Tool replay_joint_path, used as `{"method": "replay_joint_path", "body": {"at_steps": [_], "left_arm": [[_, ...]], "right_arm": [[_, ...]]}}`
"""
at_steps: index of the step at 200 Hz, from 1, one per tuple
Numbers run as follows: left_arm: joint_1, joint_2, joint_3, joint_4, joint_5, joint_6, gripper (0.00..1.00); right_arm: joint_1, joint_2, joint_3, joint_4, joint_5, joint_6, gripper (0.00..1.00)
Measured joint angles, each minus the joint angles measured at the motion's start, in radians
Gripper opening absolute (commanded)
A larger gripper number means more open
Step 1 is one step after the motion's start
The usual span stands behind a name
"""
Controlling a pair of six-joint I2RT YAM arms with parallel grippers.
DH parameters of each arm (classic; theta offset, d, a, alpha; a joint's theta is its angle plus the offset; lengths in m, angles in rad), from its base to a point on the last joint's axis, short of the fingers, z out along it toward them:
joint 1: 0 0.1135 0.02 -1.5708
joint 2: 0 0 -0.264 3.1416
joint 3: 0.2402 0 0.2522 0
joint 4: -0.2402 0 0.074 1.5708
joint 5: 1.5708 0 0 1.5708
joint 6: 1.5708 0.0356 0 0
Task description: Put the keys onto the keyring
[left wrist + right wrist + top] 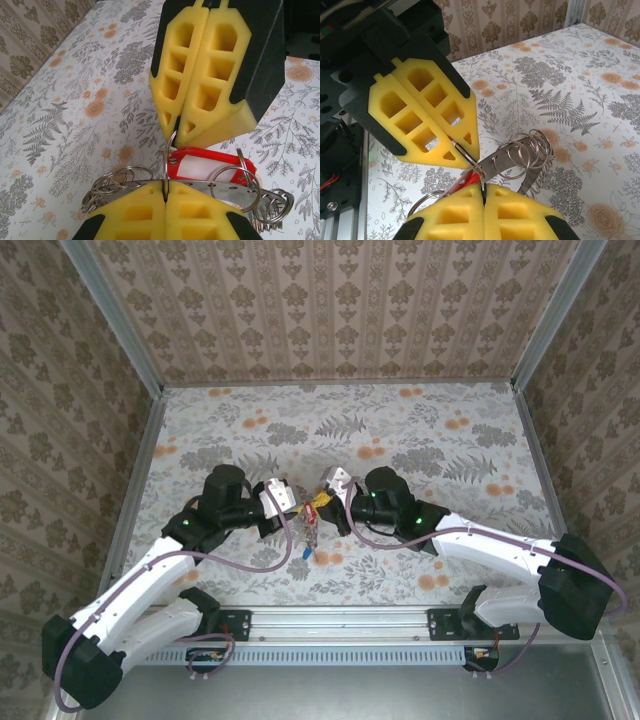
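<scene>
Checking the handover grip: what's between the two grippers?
In the left wrist view: the keyring, pinched by left gripper and right gripper, with a red tag and small rings beside it.

table: flat tabletop in pale floral-print cloth (450, 440), grey ferns, orange blossoms
walls: beige damask wallpaper panels (340, 300), three sides
frame: silver aluminium corner posts (110, 315), plus a silver metal rail (340, 618) along the near edge

The keyring (166, 167) — thin silver wire — stands upright, pinched in my jaws, off the desk (75, 105). The keys (200, 187) bunch against it — silver split loops, one red tag (200, 167) with a white window.
</scene>
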Motion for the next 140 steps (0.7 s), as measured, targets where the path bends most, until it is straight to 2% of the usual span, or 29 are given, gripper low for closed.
{"method": "replay_joint_path", "body": {"at_steps": [18,39,65,106,140], "left_arm": [[0.0,0.0,-0.002,0.012,0.001,-0.004,0.0],[0.0,0.0,-0.002,0.025,0.005,-0.019,0.0],[0.0,-0.005,-0.009,0.048,0.021,-0.042,0.0],[0.0,-0.01,-0.012,0.089,0.04,-0.068,0.0],[0.0,-0.01,-0.02,0.116,0.067,-0.082,0.0]], "right_arm": [[-0.009,0.0,-0.002,0.008,-0.012,0.024,0.0],[-0.026,0.0,-0.004,0.018,-0.049,0.048,0.16],[-0.047,0.0,-0.009,0.016,-0.08,0.048,0.28],[-0.079,-0.03,-0.011,-0.04,-0.087,-0.016,0.35],[-0.104,-0.101,-0.003,-0.14,-0.105,-0.157,0.37]]}}
